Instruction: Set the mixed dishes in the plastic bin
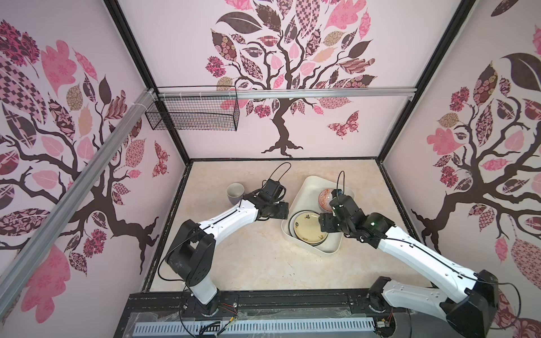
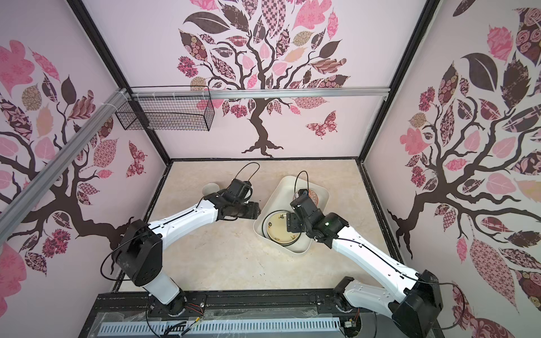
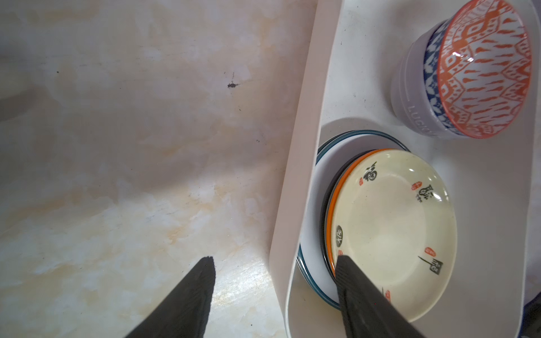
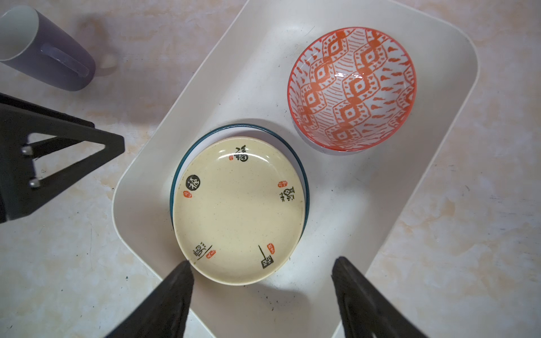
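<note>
The cream-white plastic bin lies slantwise right of the table's middle. Inside it is a stack of plates with a cream lettered plate on top, above an orange one and a white dark-rimmed one. Beside the stack an orange-patterned bowl sits nested in a lavender bowl. A lavender mug stands on the table left of the bin. My left gripper is open and straddles the bin's left wall, one finger outside, one over the plates. My right gripper hangs open over the bin beside the stack, holding nothing.
A black wire basket hangs from the rail on the back wall, high at the left. Patterned walls close the marble table on three sides. A black frame rail runs along its front edge between the arm bases.
</note>
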